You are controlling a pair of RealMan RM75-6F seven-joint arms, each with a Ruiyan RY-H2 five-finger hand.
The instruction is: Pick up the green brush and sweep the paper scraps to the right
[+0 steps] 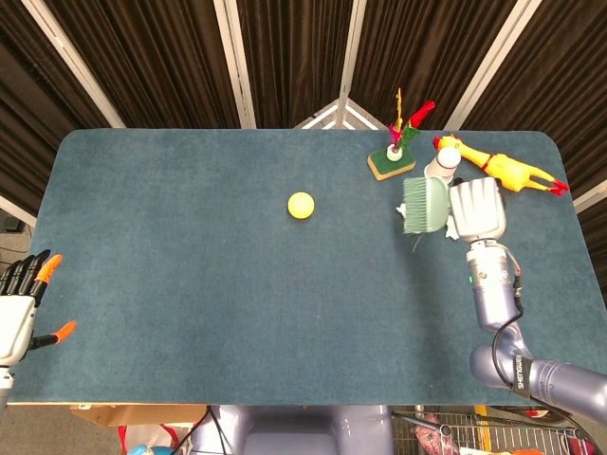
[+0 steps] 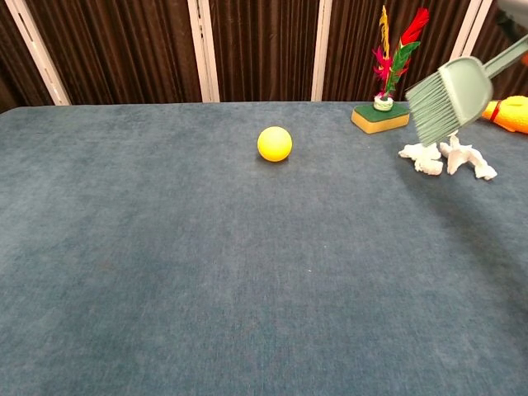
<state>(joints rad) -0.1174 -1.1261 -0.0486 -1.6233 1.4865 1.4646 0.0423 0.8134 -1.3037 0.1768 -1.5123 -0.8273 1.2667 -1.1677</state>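
Right hand (image 1: 476, 209) gripping green brush (image 2: 450, 97) — raised above paper scraps (image 2: 446, 158), left hand (image 1: 17, 308) spread.

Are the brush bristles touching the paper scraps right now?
Cannot tell. In the chest view the green brush bristle tips overlap the paper scraps, with no plain gap; the head view hides the scraps.

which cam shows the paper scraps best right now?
Chest view: the scraps lie in plain sight on the table, below the raised brush. In the head view the brush and right hand cover them almost entirely.
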